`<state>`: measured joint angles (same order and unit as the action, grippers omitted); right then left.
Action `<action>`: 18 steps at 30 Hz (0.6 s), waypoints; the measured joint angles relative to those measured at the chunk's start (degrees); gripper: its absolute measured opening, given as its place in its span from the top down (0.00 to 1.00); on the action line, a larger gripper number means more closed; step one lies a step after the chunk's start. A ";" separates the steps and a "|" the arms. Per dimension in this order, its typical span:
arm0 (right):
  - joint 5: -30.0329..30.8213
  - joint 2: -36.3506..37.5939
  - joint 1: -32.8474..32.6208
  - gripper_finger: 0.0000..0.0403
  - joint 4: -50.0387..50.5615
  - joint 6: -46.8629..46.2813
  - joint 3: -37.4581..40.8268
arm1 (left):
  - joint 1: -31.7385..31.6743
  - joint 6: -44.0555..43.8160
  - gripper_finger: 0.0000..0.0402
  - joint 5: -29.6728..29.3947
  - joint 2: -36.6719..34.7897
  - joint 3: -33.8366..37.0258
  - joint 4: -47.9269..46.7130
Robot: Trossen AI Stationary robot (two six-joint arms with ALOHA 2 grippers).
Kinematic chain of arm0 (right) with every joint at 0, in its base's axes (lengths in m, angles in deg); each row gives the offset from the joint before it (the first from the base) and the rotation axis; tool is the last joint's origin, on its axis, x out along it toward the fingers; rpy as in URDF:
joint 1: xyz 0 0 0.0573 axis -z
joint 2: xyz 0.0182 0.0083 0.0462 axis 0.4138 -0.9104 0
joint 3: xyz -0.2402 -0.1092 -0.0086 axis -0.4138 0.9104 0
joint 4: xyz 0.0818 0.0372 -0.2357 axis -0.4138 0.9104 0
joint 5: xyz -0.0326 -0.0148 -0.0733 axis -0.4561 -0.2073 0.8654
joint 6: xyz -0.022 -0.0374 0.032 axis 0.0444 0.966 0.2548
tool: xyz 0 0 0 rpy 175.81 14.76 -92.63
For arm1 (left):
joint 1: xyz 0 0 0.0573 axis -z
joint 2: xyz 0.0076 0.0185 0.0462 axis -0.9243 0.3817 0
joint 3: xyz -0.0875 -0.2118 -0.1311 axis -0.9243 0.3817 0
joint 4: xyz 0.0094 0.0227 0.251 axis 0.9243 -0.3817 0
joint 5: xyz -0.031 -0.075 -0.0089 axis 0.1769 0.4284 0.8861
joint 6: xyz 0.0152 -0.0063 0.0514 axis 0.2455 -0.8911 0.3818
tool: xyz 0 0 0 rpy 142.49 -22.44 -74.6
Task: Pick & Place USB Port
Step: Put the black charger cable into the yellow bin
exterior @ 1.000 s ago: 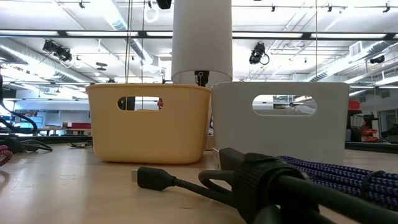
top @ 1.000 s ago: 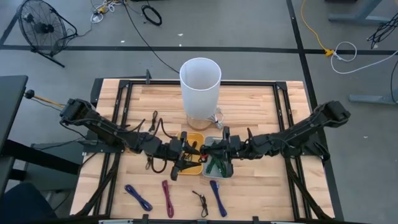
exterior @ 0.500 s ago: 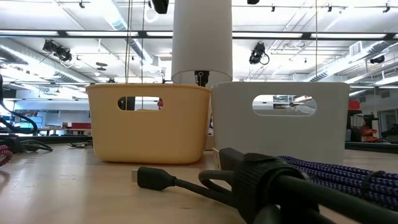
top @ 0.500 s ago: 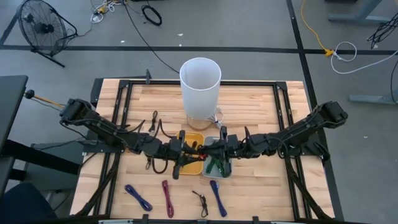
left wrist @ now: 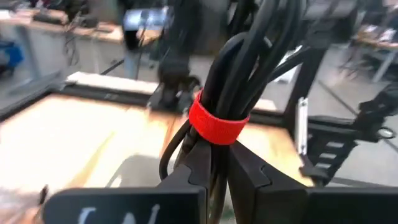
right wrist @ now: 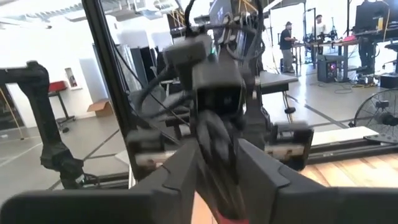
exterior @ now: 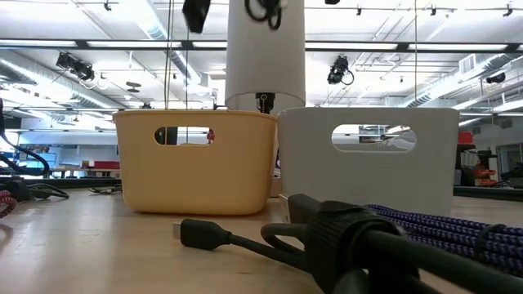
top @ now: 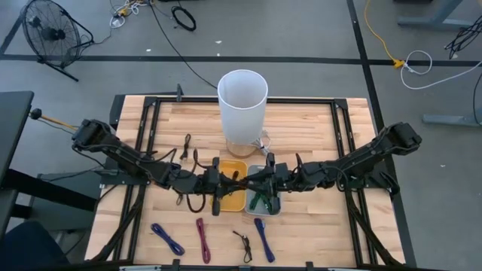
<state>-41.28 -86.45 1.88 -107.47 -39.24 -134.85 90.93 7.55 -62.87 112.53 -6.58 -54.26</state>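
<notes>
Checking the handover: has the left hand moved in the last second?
Yes. The left hand has come down a little, still over the yellow bin.

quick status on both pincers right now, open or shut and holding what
Left pincer: shut on the black cable bundle with a red strap.
Right pincer: opening around the same black cable bundle, above the bins.

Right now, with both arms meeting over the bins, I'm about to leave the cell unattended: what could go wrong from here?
1. The left gripper seems to have its jaws closed on the black cable bundle while the right gripper's jaws are opening around it; if one pulls before the other lets go, the red strap may slip or the cable may strain.
2. The bundle hangs near the seam between the yellow bin and white bin, so a release could land in the wrong one.
</notes>
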 joint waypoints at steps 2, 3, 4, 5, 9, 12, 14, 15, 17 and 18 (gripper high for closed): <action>-0.25 0.86 -0.02 0.70 0.08 -0.02 -0.02 | 0.40 -3.26 0.93 -1.73 -0.03 -0.01 -3.64; -0.43 1.35 -0.10 0.68 0.31 0.00 -0.06 | 0.61 -5.19 0.93 -2.80 -0.06 0.04 -6.01; -0.44 1.74 -0.13 0.67 0.43 0.00 -0.09 | 0.87 -7.14 0.93 -4.04 -0.25 0.09 -8.36; -0.46 2.10 -0.20 0.67 1.00 0.01 -0.09 | 0.92 -9.23 0.93 -5.13 -0.65 0.11 -10.62; -0.17 3.25 -0.60 0.66 2.42 0.02 -0.09 | 0.53 -19.31 0.93 -5.44 -1.90 0.11 -20.31; 0.02 4.15 -0.85 0.66 3.41 0.02 -0.09 | 0.71 -29.23 0.93 -2.33 -1.97 0.02 -27.04; 0.03 4.32 -0.87 0.67 3.50 0.03 -0.09 | 1.30 -35.68 0.93 -0.56 -1.61 0.11 -31.97; 0.01 4.48 -0.87 0.67 3.85 0.02 -0.09 | 1.51 -38.11 0.93 -0.32 -1.19 0.11 -33.25; 0.23 4.70 -0.85 0.68 3.55 0.04 -0.09 | 2.12 -41.85 0.93 -0.02 -0.95 0.11 -36.53; 0.24 4.76 -0.85 0.69 3.54 0.04 -0.09 | 2.27 -42.86 0.93 -0.10 -0.95 0.11 -37.39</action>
<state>-41.04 -81.69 1.02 -103.93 -39.20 -134.94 93.20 -35.31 -62.97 111.58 -6.48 -91.65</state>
